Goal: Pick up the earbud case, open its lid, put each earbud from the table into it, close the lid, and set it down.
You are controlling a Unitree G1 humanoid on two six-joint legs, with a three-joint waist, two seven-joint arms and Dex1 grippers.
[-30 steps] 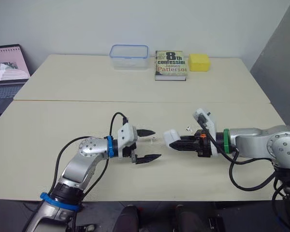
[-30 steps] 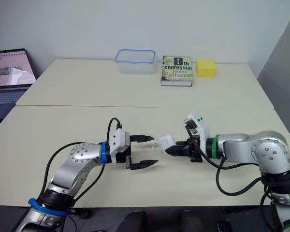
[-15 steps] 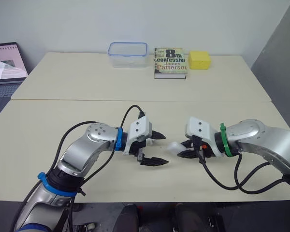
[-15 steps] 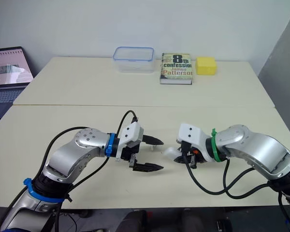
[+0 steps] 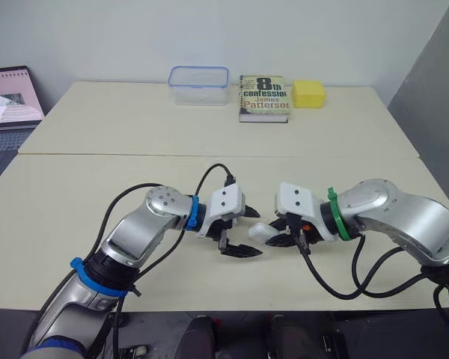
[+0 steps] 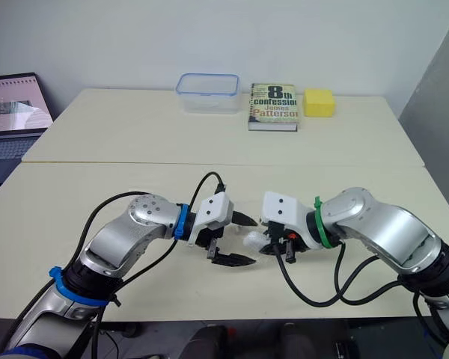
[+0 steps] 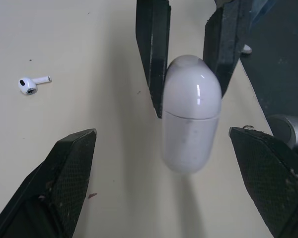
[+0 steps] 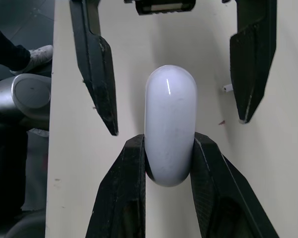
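Observation:
The white earbud case (image 8: 170, 124), lid closed, is clamped at its lower half by my right gripper (image 8: 169, 139), just above the near table. My left gripper (image 5: 253, 232) faces it from the left, open, one fingertip on each side of the case's free end (image 7: 191, 114) without touching it. In the left wrist view the right gripper's black fingers (image 7: 151, 49) pinch the case from behind. One white earbud (image 7: 30, 84) lies on the table beside the left gripper. A small white stem of an earbud (image 8: 227, 88) pokes out next to a left finger.
At the far edge of the back table stand a clear plastic box (image 5: 198, 84), a paperback book (image 5: 264, 97) and a yellow block (image 5: 308, 94). A laptop (image 5: 11, 105) sits off the left side. A seam (image 5: 97, 155) divides the two tables.
The two grippers have closed in on each other. The right one carried the case leftward and rolled its wrist; the left one moved right until its open fingers flank the case.

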